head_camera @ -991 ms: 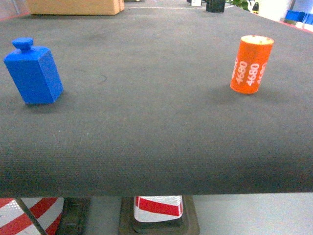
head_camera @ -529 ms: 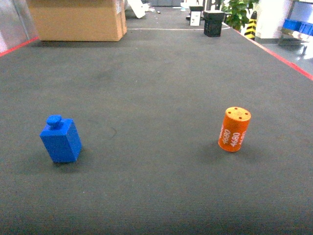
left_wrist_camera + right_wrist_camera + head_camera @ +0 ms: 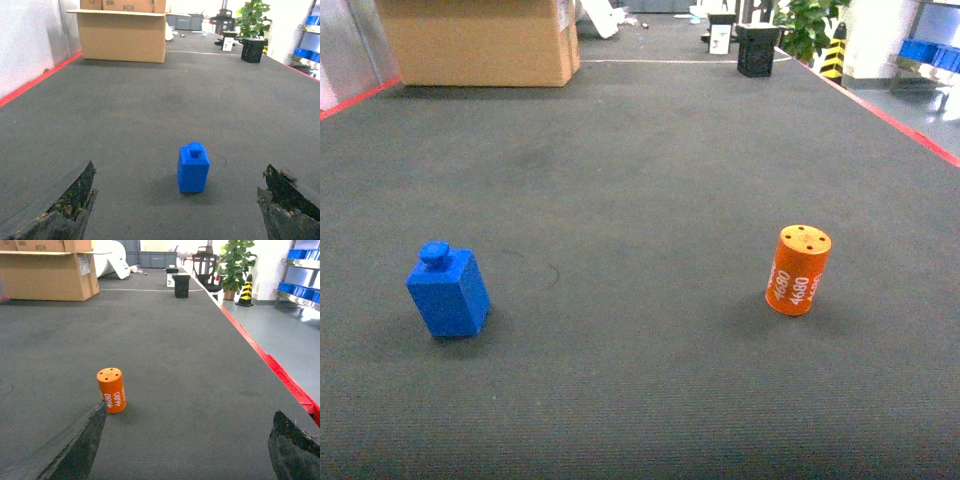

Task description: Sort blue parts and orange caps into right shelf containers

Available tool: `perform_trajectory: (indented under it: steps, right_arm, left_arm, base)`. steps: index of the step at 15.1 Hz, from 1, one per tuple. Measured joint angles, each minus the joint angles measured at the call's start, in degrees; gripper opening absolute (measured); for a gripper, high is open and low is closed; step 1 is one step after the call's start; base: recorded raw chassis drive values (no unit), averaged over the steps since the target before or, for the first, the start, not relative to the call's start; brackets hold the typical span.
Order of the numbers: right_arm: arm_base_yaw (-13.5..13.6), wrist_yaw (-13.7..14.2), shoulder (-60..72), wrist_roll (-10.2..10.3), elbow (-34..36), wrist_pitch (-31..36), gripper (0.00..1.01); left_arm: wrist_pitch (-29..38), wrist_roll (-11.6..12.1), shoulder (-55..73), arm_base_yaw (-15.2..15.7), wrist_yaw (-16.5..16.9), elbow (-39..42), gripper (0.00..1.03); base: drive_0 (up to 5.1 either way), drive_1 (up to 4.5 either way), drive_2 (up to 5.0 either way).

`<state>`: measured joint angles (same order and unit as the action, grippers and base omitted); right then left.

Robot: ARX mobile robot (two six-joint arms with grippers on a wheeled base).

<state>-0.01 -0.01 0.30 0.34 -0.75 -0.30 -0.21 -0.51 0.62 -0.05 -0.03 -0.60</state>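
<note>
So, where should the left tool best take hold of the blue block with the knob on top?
Grip the blue rectangular block across its flat side walls, coming from straight ahead. It stands upright, and its knob looks too small to hold securely.

A cardboard box (image 3: 478, 40), potted plant (image 3: 235, 264) and striped traffic cone (image 3: 245, 291) stand far back

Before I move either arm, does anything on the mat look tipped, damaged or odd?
The blue part and the orange cap both stand on the dark mat, apart from each other. Both seem to lean slightly in the head view, though that may be camera angle. Nothing looks spilled or broken.
</note>
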Motion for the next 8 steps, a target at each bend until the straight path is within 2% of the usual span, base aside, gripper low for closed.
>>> perform_trajectory:
  steps: [8]
  right_arm:
    - [0.00, 0.00, 0.00, 0.00, 0.00, 0.00, 0.98]
  left_arm:
    - [0.00, 0.00, 0.00, 0.00, 0.02, 0.00, 0.98]
  base:
    - [0.0, 0.00, 0.0]
